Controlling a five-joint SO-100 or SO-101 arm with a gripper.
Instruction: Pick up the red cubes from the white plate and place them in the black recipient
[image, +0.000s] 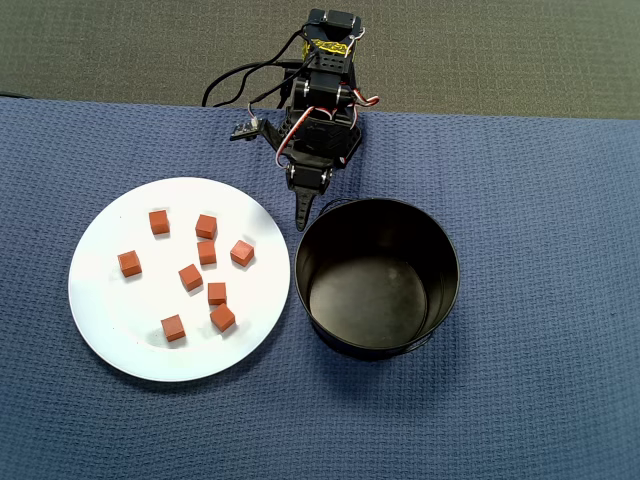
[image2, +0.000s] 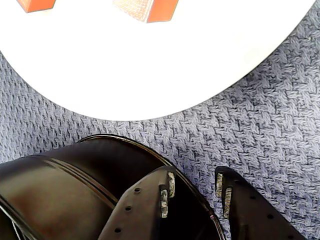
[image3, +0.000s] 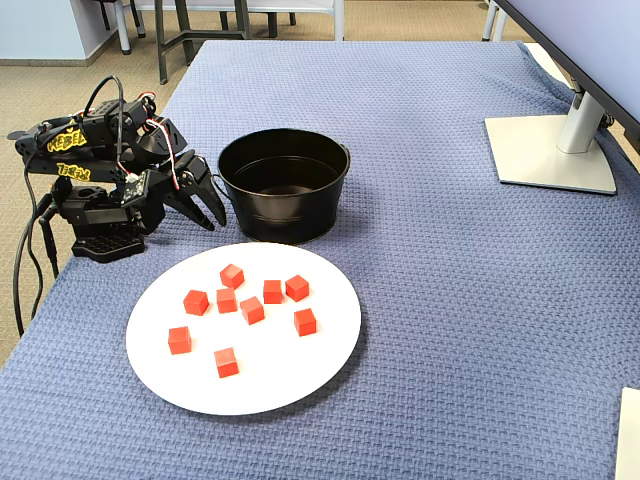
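Closest to the wrist camera, the gripper (image2: 195, 192) fills the lower frame, its two fingers slightly spread with nothing between them; one finger overlaps the rim of the black recipient (image2: 55, 195) at lower left, the other hangs over the blue cloth (image2: 260, 130); in the overhead view the gripper (image: 303, 212) sits at upper centre, between the white plate (image: 110, 330) at left and the empty recipient (image: 378, 280) at right; nine red cubes (image: 207, 252) lie scattered on the plate, two touching.
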